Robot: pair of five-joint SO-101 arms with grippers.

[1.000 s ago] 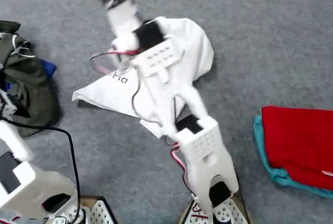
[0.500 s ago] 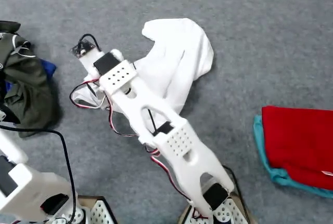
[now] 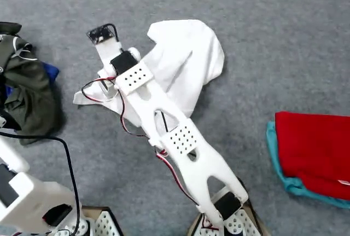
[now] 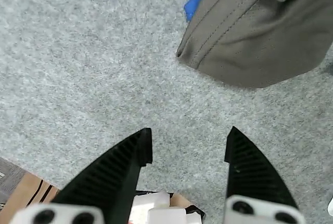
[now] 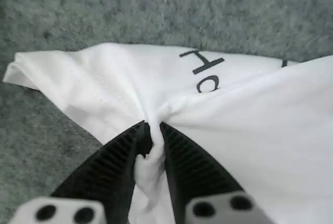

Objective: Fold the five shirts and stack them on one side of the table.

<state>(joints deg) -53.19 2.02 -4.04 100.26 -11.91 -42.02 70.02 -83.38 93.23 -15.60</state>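
A white shirt (image 3: 188,55) with black lettering lies crumpled at the table's middle. My right arm (image 3: 164,118) stretches from the near edge across it to its left corner. In the right wrist view my right gripper (image 5: 153,130) is shut on a bunched fold of the white shirt (image 5: 250,130) beside the lettering. A red shirt (image 3: 314,145) lies folded on a teal one (image 3: 278,162) at the right side. A pile of dark olive clothes (image 3: 27,82) sits at the left. My left gripper (image 4: 187,146) hangs open over bare table, close to an olive garment (image 4: 260,31).
The table is covered in grey felt (image 3: 273,39). A blue cloth (image 4: 200,0) peeks from under the olive garment. The left arm's white base (image 3: 33,197) and a black cable (image 3: 65,154) occupy the near left corner.
My right arm swung from the shirt's far side down to its left corner and closed on a fold there. The left flap with the lettering is now bunched. The left arm barely shifted.
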